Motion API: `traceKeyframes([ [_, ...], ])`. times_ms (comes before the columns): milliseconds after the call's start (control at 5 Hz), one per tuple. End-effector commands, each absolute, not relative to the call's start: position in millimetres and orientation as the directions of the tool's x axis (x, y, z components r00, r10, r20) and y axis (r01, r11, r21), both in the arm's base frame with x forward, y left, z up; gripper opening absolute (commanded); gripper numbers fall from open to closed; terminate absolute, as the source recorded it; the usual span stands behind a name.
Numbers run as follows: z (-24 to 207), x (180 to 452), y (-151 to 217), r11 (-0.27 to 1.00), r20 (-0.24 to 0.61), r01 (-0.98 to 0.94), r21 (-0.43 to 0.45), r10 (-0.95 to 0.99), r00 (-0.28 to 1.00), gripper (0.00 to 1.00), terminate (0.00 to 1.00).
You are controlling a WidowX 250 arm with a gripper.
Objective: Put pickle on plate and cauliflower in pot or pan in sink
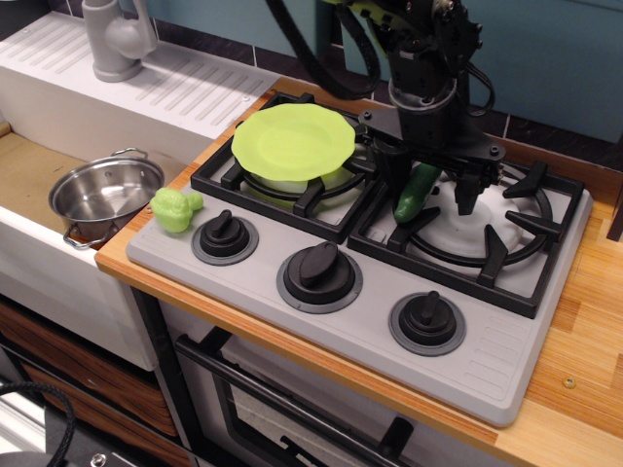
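The dark green pickle [413, 197] lies tilted on the grate of the right burner. My gripper [428, 193] hangs over it, open, with one black finger on each side and no grip on it. The lime-green plate [292, 141] rests on the left burner, just left of the gripper. The pale green cauliflower [175, 209] sits on the stove's front left corner beside a knob. The steel pot [105, 195] stands in the tan sink [24, 170] at the left and shows nothing inside.
Three black knobs [319, 272] line the stove's front. A grey faucet [117, 39] stands on the white drainboard [146, 83] behind the sink. Wooden counter [584, 331] runs along the right. Black cables hang behind the arm.
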State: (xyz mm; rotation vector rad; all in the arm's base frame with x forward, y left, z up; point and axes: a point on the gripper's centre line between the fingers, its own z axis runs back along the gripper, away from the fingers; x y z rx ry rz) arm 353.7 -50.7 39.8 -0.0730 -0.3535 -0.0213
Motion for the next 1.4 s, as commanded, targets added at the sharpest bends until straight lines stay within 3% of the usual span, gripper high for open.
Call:
traceKeyframes([
  [0,45.1,358.3,-54.6,0.998,0.359,0.023,-0.063,0.001,0.933,0.00,0.00],
  [400,58.1,354.8,-57.4,0.999,0.329,0.006,-0.049,0.010,0.944,0.00,0.00],
  [800,97.4,347.0,-57.6,1.000,0.273,-0.015,0.005,0.013,0.962,0.00,0.00],
  [1200,109.6,352.6,-35.7,0.999,0.275,0.041,0.025,-0.046,0.960,0.00,0.00],
])
